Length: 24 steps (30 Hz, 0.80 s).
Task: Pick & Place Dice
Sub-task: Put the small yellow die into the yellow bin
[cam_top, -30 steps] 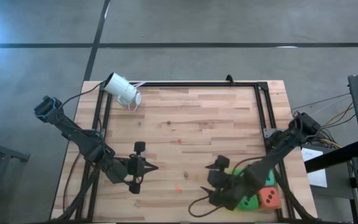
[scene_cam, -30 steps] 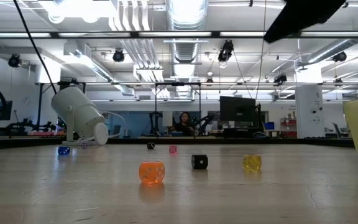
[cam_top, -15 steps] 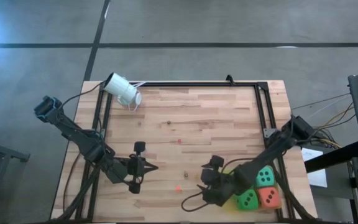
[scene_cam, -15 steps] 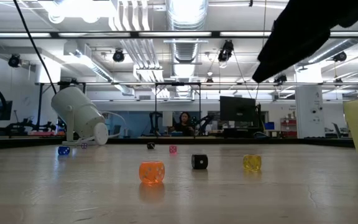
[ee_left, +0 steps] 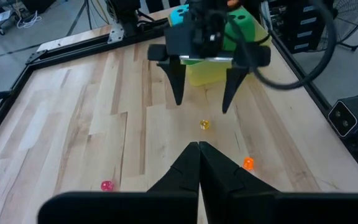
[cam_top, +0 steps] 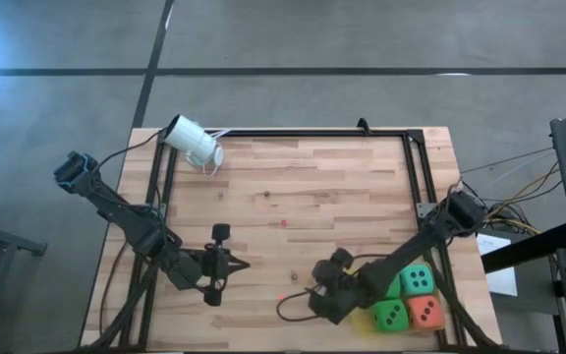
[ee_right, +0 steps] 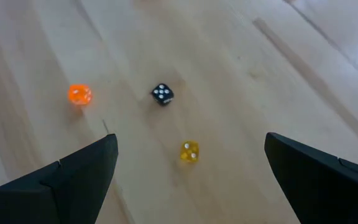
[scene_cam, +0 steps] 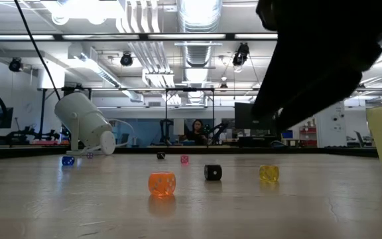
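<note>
Blocking much of the low view's upper right, the right arm shows there only as a dark mass, fingers not distinguishable in that view. Big dice sit at the table's near-right corner in the high view: teal die (cam_top: 419, 280), two green dice (cam_top: 392, 316), orange-red die (cam_top: 424, 313) — 4 countable. A yellow block (cam_top: 364, 317) beside the green dice is partly under the arm; can't tell what it is. In the left wrist view the cluster is mostly hidden behind the right gripper; only bits of green (ee_left: 244, 25), teal (ee_left: 178, 13) and yellow (ee_left: 204, 70) show.

Right gripper (cam_top: 314, 292) hovers just left of the dice cluster, over bare wood; per the left wrist view its fingers (ee_left: 176, 78) are spread wide w/ nothing between them, pointing down at the table. Right wrist view confirms: 2 dark fingertips (ee_right: 79, 171) far apart, three tiny dice on the wood beyond — orange (ee_right: 78, 94), black (ee_right: 161, 94), yellow (ee_right: 189, 151), all apart from each other.

Left gripper (cam_top: 239, 263) waits over the table's near-left area, fingers (ee_left: 191, 165) pressed together, nothing held.

Low view: tiny orange (scene_cam: 162, 183), black (scene_cam: 212, 172), yellow (scene_cam: 268, 173), pink (scene_cam: 184, 159), blue (scene_cam: 67, 160) dice on the wood; white camera (scene_cam: 85, 123) at far left. Far-off person (scene_cam: 195, 131) in the room behind, details too small.
</note>
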### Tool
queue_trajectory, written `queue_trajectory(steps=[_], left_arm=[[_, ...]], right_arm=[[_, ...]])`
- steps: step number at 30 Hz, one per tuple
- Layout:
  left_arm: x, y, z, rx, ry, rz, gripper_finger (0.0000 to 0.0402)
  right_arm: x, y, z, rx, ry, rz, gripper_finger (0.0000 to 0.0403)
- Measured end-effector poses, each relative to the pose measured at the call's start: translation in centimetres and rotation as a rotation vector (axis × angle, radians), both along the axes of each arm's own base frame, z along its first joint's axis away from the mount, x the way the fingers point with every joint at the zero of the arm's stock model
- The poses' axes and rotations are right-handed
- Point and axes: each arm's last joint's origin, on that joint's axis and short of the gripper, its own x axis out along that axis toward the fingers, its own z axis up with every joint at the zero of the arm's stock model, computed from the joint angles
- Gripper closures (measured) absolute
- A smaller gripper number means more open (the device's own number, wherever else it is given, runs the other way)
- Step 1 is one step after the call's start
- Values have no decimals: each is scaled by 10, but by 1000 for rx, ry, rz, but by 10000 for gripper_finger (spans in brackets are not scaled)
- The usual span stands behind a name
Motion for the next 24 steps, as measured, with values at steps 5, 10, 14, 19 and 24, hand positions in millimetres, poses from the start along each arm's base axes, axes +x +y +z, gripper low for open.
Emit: queue_trajectory(steps=[5,10,14,19,24], left_arm=[[0,0,0,0,0,1,396],[0,0,0,0,0,1,396],[0,0,0,0,0,1,396],[0,0,0,0,0,0,396],[0,0,0,0,0,0,396]], right_arm=[[7,-3,-20,4,26,-70,3],[22,-3,-35,18,99,-32,3],[30,2,-41,-5,132,8,3],[35,5,-38,-12,182,18,3],[36,6,-36,-11,189,26,4]])
